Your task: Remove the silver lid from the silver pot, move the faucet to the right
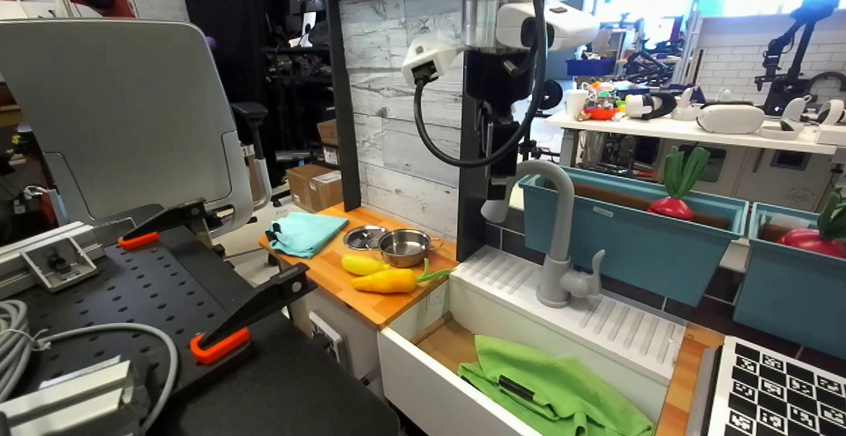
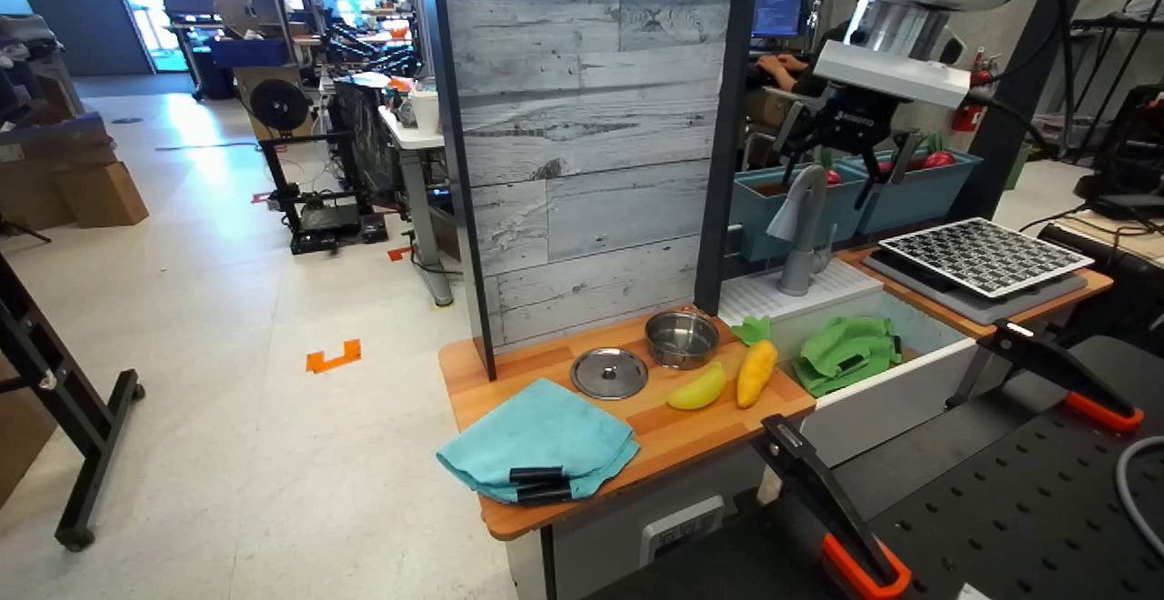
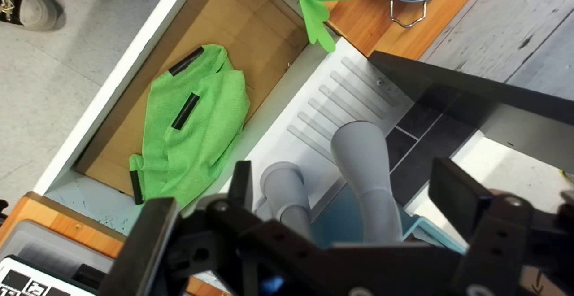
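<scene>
- Light-blue cloth (image 2: pixel 536 441), folded, with dark strips: left of the silver pot (image 2: pixel 680 345) in both exterior views, on the wooden surface (image 2: pixel 659 420).
- Silver lid (image 2: pixel 609 373), round, knob uppermost: lying flat, off the pot and just left of it.
- Silver pot, upright and uncovered: landmark of this list, a wire handle showing in the wrist view.
- Yellow banana-shaped item (image 2: pixel 698 387): near the pot, on its camera side in both exterior views.
- Orange-yellow item (image 2: pixel 757 375) with green leaves: near the pot, on that same side.
- Faucet (image 2: pixel 804 232), grey gooseneck: right of the pot, upright on the ribbed ledge of the white sink (image 1: pixel 423 383), spout turned to the pot's side.
- End effector (image 3: pixel 347 186): right of the pot and higher, near the faucet's arch; fingers spread wide, faucet base and spout showing between them in the wrist view; contact cannot be told.
- Green cloth (image 2: pixel 850 355), crumpled: right of the pot, inside the sink.
- Planters (image 1: pixel 641 238), two, blue-green: right of the pot, behind the faucet.
- Checkered board (image 2: pixel 987 256): farthest right of the pot, well apart.
</scene>
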Robot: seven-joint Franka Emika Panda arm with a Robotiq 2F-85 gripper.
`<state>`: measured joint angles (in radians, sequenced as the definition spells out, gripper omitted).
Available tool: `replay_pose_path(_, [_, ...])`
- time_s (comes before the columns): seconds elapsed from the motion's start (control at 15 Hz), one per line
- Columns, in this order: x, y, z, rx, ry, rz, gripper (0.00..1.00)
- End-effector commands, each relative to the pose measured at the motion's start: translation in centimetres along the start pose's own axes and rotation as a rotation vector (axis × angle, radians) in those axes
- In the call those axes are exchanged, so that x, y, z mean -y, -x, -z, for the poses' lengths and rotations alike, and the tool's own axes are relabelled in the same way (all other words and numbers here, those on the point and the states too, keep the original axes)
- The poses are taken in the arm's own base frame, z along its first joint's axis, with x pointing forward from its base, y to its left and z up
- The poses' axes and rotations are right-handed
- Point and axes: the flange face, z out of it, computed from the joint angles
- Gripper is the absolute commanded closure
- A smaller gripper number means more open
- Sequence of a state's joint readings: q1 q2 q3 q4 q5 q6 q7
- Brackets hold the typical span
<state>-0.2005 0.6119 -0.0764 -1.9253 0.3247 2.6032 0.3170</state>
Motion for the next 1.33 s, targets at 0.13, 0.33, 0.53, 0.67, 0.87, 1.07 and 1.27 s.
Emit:
replay_pose_path(0.13, [2.8,-0.7,-0.9,-0.024,0.029,-0.049,0.0])
replay_pose_path(0.33, [3.4,-1.2,-1.5,-0.027,0.037,-0.072,0.0])
replay_pose_path(0.53, [3.4,-1.8,-2.1,-0.022,0.044,-0.089,0.0])
replay_pose_path(0.67, [3.4,-2.2,-2.7,-0.019,0.053,-0.095,0.0])
replay_pose_path(0.87, [3.4,-2.5,-3.3,-0.025,0.068,-0.087,0.26])
replay_pose_path(1.07, [3.5,-2.7,-3.6,-0.023,0.072,-0.078,0.51])
replay_pose_path(1.27, [3.4,-2.8,-3.7,-0.026,0.072,-0.074,0.73])
